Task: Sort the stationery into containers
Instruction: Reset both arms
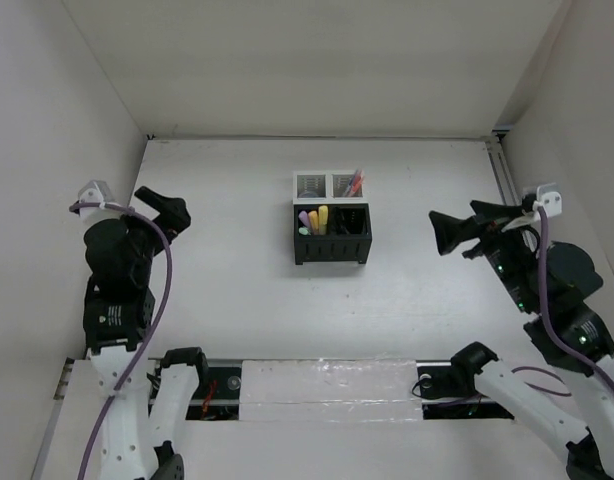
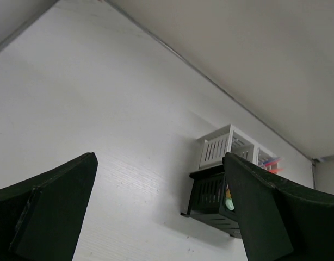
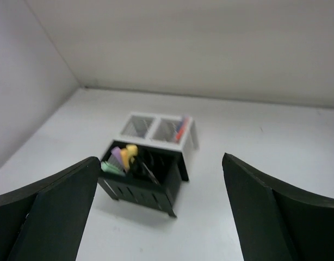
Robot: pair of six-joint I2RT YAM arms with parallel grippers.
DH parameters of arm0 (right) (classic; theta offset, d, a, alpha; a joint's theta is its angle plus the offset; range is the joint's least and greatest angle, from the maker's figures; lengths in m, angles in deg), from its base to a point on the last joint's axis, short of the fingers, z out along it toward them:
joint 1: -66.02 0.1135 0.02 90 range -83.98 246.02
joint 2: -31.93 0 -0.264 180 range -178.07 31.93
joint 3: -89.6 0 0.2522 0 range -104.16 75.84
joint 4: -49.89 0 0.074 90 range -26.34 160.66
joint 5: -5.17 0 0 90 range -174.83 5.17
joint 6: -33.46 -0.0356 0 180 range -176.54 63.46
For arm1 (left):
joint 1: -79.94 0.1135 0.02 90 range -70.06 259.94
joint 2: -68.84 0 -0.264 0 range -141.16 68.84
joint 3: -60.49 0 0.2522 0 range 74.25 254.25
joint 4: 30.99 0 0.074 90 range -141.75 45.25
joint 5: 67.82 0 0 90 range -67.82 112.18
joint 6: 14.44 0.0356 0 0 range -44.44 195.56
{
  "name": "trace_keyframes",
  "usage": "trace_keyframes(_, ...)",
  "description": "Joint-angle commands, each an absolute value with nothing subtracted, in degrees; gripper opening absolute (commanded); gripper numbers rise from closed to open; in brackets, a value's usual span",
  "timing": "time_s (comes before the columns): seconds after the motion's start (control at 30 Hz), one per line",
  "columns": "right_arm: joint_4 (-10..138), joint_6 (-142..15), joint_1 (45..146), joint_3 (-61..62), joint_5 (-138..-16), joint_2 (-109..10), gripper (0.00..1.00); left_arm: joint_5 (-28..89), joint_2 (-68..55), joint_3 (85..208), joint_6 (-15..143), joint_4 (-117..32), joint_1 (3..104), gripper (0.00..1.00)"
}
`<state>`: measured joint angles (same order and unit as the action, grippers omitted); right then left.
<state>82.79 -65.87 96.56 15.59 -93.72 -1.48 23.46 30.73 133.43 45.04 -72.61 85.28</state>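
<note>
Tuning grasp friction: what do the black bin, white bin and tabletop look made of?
Black bin: probably moulded plastic, matte; slotted walls, no glare.
White bin: likely plastic too, since the left wrist view shows a slatted side wall; coated wire can't be ruled out.
Tabletop: white painted or laminated board, smooth satin; faint fine lines show in its surface up close.

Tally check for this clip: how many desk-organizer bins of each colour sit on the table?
White mesh two-cell bins: 1
Black slotted bins: 1
Total: 2
</note>
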Motion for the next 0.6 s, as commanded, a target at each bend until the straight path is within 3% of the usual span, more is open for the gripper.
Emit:
trace_keyframes(0.0,101.2,-67.1,97.3,11.5,-102.0,3.3,1.0,15.8,32.4,138.2,45.0,-79.2,85.4,1.0)
trace_keyframes(0.27,119.1,-67.6,97.3,1.4,-105.5,10.0,1.0,10.7,41.1,140.8,43.0,-86.0,85.4,1.0)
trace_keyframes(0.57,123.4,-67.1,98.4,-2.2,-109.9,14.4,1.0,11.8,44.7,136.1,42.4,-85.5,85.4,1.0)
